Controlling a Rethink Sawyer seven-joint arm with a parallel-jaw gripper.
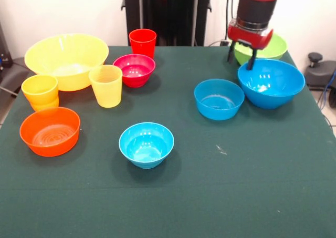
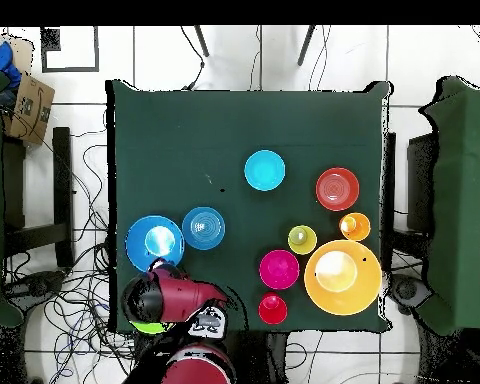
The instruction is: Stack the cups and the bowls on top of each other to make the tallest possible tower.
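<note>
My gripper (image 1: 240, 62) hangs open and empty over the far rim of the large blue bowl (image 1: 271, 83), just in front of the lime green bowl (image 1: 270, 48). One fingertip (image 1: 251, 65) is at the blue bowl's rim. A small blue bowl (image 1: 219, 98) sits beside the large one. A small light-blue bowl (image 1: 146, 144) stands mid-table. The large yellow-orange bowl (image 1: 65, 59), magenta bowl (image 1: 134, 69), shallow orange bowl (image 1: 50, 131), red cup (image 1: 143, 41), yellow cup (image 1: 106, 85) and two stacked orange-yellow cups (image 1: 40, 91) stand on the other side. The others stand apart; nothing else is stacked. In the overhead view the arm (image 2: 174, 298) hides the gripper.
The dark green table (image 1: 236, 185) carries everything. In the overhead view the large blue bowl (image 2: 154, 242) lies near the table's left edge, and the lime green bowl (image 2: 142, 326) peeks out from under the arm at the table's near corner. Chairs and cables surround the table.
</note>
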